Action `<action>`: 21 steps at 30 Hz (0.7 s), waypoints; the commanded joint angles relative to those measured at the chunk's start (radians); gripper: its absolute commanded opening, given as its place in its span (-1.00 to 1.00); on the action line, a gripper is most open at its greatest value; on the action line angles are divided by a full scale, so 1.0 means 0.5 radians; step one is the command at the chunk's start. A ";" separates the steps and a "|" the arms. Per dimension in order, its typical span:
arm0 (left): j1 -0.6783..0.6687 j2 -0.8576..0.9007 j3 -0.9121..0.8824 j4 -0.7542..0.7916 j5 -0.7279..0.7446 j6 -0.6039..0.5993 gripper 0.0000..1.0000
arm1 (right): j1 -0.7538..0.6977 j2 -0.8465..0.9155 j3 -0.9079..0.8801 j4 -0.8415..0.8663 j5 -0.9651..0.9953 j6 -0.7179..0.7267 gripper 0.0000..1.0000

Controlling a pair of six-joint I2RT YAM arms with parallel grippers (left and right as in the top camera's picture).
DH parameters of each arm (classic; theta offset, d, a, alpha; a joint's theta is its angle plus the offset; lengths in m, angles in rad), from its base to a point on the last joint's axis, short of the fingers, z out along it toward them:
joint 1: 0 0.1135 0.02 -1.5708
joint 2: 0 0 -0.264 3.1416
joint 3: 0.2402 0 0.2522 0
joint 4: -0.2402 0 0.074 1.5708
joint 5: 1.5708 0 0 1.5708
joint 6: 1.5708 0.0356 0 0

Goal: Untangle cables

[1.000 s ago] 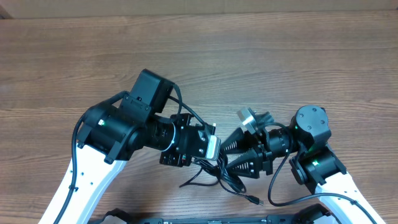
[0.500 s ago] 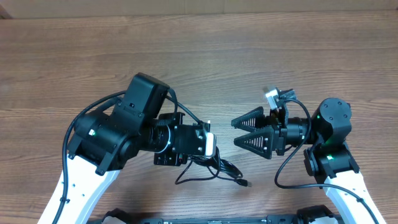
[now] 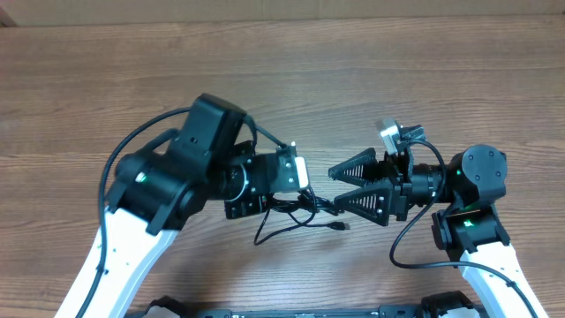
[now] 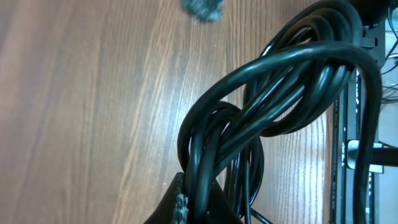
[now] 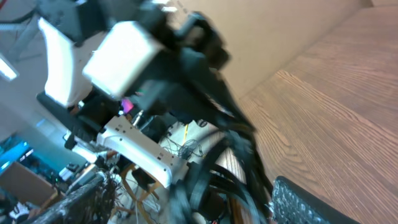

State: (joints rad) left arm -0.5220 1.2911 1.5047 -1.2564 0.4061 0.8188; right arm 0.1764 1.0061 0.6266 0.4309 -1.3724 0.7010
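At left fingers (image 3: 300,172): clamped fully closed on the bunch of thin black flexible cables (image 3: 309,208). Left wrist cam shows the cords looped and twisted over each other right at the grip. One loose loop trails from the bunch toward the near edge. A strand with a small plug end (image 3: 340,227) runs out to the right. Right fingers (image 3: 362,201): spread wide, holding nothing, tips pointing at the bunch. The lower tip is just beside the strand; can't tell if it touches. Right wrist cam too blurred to help. All of it over the brown wood-grain table (image 3: 397,79).
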 commanded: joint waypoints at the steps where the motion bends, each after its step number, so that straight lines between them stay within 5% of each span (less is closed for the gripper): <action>1: -0.005 0.118 0.011 0.017 0.029 -0.115 -0.92 | -0.005 -0.008 0.029 0.063 -0.078 0.069 0.54; 21: -0.192 0.189 0.011 0.234 0.132 -0.242 -0.92 | 0.086 0.026 0.029 0.002 -0.069 0.072 0.32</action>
State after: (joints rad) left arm -0.6147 1.3918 1.5047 -1.1507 0.4343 0.7330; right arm 0.2119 1.0073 0.6266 0.4427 -1.4063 0.7330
